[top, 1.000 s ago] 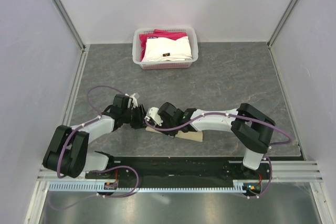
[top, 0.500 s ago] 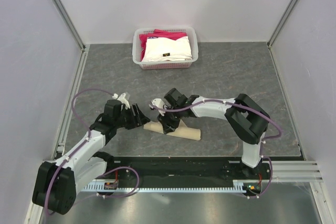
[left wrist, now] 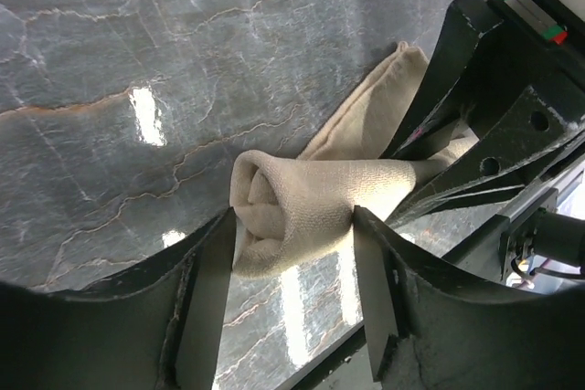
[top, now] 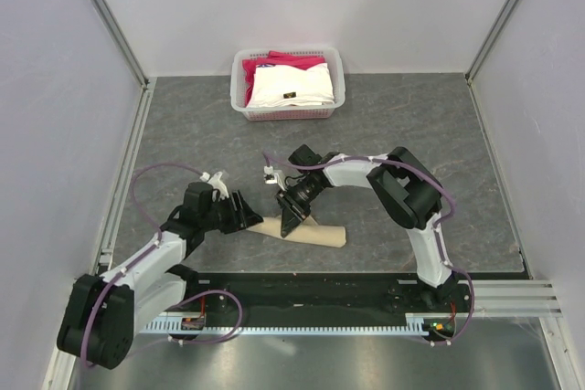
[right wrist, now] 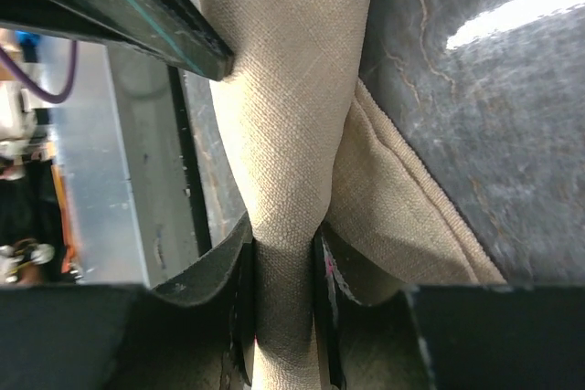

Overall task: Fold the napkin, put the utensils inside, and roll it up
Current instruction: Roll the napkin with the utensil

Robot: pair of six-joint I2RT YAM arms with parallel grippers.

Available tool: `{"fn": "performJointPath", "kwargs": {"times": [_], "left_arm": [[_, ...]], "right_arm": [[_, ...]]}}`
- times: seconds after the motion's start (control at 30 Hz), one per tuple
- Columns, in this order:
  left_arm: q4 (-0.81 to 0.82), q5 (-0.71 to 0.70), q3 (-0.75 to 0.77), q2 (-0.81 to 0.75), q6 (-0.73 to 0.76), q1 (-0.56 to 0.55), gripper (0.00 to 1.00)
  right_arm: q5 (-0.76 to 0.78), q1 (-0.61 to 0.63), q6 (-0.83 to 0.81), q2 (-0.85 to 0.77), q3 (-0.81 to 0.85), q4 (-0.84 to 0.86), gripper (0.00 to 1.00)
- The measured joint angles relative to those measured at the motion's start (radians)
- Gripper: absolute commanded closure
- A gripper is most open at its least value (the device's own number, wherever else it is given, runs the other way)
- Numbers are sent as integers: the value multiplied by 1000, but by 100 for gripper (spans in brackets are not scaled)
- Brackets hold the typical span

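The tan napkin (top: 320, 234) lies rolled into a slim tube on the grey table, near the front. My right gripper (top: 292, 217) comes down onto its middle and is shut on the napkin (right wrist: 292, 89), with the cloth visibly pinched between the two fingers (right wrist: 239, 271). My left gripper (top: 245, 217) sits at the roll's left end. In the left wrist view the spiral end of the napkin (left wrist: 297, 207) lies between the spread fingertips of the left gripper (left wrist: 292, 235), which is open and does not squeeze it. The utensils are hidden.
A white basket (top: 340, 79) stands at the back centre, holding a white folded cloth (top: 288, 87) and a pink-red one (top: 294, 62). Pale walls close the table left, right and behind. The black base rail (top: 302, 289) runs along the front.
The left gripper has opened and pulled back to the roll's left end. The right gripper has closed onto the roll's middle, and its arm has folded in to the left.
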Motion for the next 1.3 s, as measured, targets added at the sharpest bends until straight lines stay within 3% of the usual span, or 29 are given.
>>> {"fn": "performJointPath", "kwargs": {"times": [0.23,0.4,0.6,0.97,1.13,1.3], "left_arm": [[66,19,-20,59,-3,0,61],[94,40,-21,97,-5,-1,72],[82,44,3,167,-10,-1,75],[39,76,109,317,-9,0,76],[-2,82,146,350,-9,0,76],[-42,89,180,381,-9,0,76]], "right_arm": [[-64,-3,5,48,40,-68,65],[-70,-2,9,50,46,-85,52],[-31,10,27,13,49,-111,35],[396,47,21,-224,-59,-37,25],[600,155,-25,-398,-178,71,23],[741,267,-81,-439,-238,137,22]]}}
